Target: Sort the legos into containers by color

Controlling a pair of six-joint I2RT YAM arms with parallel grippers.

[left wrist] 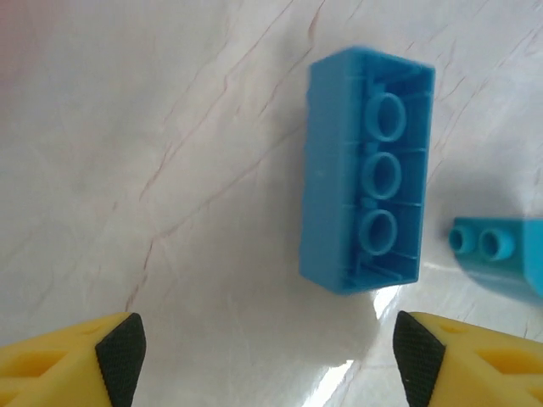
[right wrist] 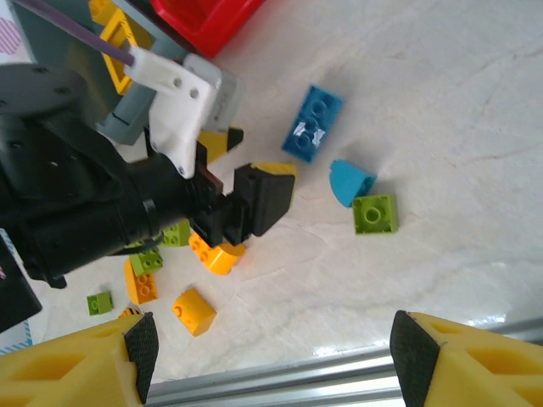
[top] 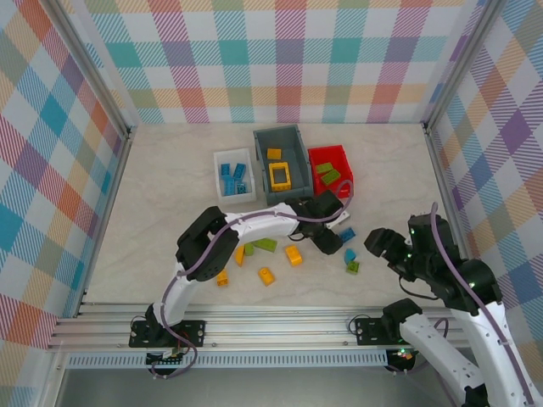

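Observation:
A blue lego (left wrist: 365,203) lies with its hollow underside showing, just ahead of my open left gripper (left wrist: 267,356) and a little right of its centre line. Nothing sits between the fingers. From above, the left gripper (top: 335,237) hovers beside that blue lego (top: 347,234). A blue curved piece (right wrist: 348,182) and a green square lego (right wrist: 375,214) lie close by. My right gripper (top: 379,243) stands open over bare table, and its own view (right wrist: 270,352) shows it holding nothing. The white tray (top: 222,161) holds blue legos, the grey bin (top: 262,165) yellow ones, the red bin (top: 323,153) green ones.
Loose yellow legos (top: 293,255) (top: 266,275) (top: 222,278) and a green one (top: 263,246) lie under the left arm (top: 254,225). An aluminium rail (top: 280,318) runs along the near edge. Plaid walls close in the table on three sides.

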